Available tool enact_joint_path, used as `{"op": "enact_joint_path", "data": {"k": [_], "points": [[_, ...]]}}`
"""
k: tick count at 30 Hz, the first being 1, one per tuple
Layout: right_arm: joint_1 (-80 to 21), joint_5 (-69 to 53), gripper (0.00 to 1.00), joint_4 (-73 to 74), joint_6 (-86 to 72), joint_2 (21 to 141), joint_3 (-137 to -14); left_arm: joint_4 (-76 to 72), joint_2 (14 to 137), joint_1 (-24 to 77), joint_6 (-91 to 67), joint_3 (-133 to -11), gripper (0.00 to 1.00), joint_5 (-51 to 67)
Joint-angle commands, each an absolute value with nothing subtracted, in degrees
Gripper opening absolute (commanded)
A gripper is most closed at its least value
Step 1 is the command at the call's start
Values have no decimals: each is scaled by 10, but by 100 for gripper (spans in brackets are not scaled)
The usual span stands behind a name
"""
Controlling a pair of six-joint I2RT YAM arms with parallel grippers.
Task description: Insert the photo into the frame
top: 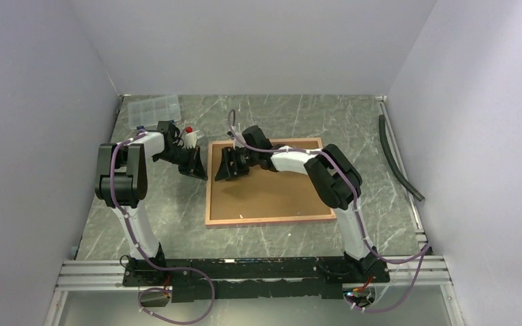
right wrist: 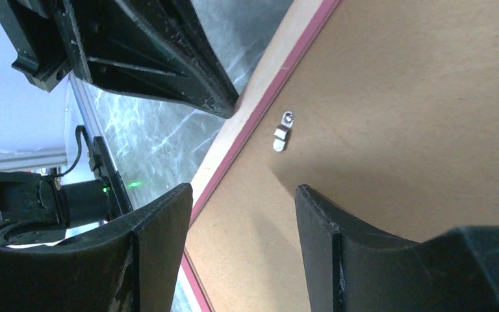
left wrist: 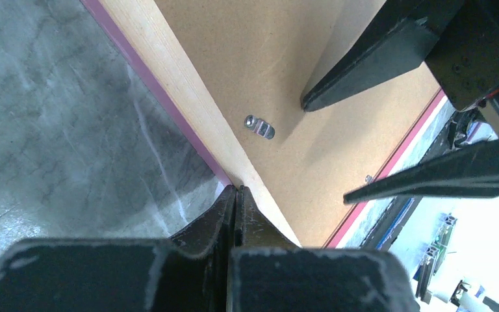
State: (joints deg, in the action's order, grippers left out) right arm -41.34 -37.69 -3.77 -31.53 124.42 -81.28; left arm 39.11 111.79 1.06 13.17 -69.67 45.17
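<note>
Marbled table (top: 279,238); left gripper (left wrist: 235,195) closed against frame (left wrist: 169,78).

The closed left gripper (left wrist: 235,190) seemingly touches the frame (left wrist: 169,78) edge near a metal clip (left wrist: 260,126).

No text, label, brand, number or sign is showing legibly in any view. Nothing readable is appearing on the frame (top: 272,219), the board (top: 279,197) or the worktop (top: 312,115).
</note>
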Motion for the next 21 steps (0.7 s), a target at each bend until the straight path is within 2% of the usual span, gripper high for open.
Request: {"op": "enact_joint_path", "data": {"k": [1,4,11,21], "points": [[-408,-367,61,-67,-316,1246,-820,393,1129,19,127,-692,4,400],[-409,-367,53,-84,-328,1261,-826,393,1131,19,126,-694,4,401],[-411,-373,44,-84,-340,1283,-848,390,1132,18,124,-692,3,402],[-414,-383,37,-93,-352,1300,-855,391,1134,19,125,-691,3,401]]}}
